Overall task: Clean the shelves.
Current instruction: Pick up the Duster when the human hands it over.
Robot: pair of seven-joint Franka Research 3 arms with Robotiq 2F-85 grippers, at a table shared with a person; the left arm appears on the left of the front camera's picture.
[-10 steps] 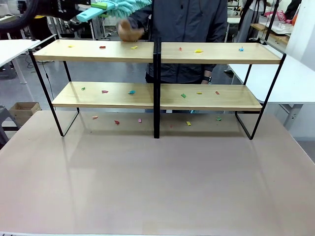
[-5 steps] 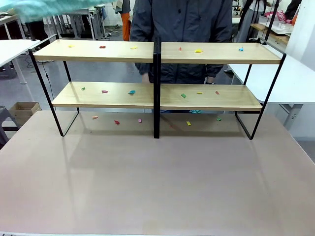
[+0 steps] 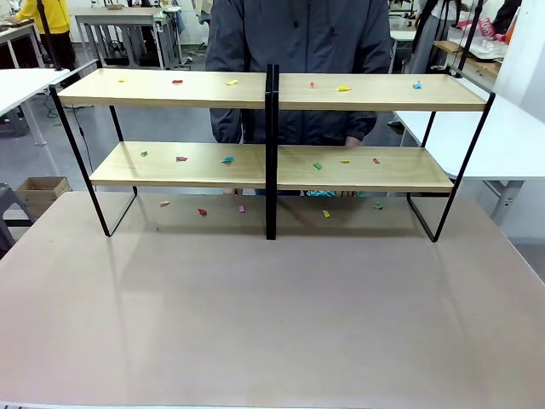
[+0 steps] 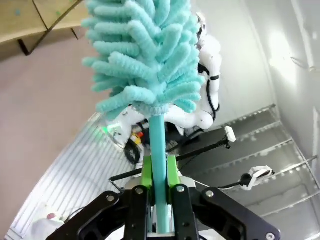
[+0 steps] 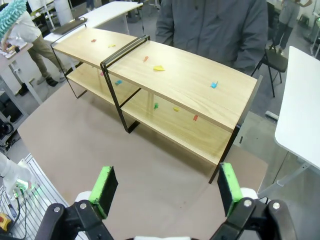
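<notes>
- Since a second ago the teal duster has swung away from above the upper left board, and the person's hand that was beside it there has drawn back; the person now stands upright close behind the centre post.
- Left gripper: its green pads are closed tight on the duster's thin teal handle. The fluffy head stands straight out beyond the fingertips.
- In the left wrist view a corner of the shelves, light board and black leg, sits at the top left edge, reaching right up to the duster head's edge in the view.
- In the front view the shelves stand across the far half of the table, two boards left of the centre post and two right.
- Small coloured scraps lie scattered on all four boards and on the table under the lower tier.
- Right gripper: jaws spread wide with nothing between the pads.
- It hangs high above the table's near right part, and the shelves lie ahead and below it, well apart.
- In the right wrist view the duster head shows at the top left corner, off past the shelves' far end.
</notes>
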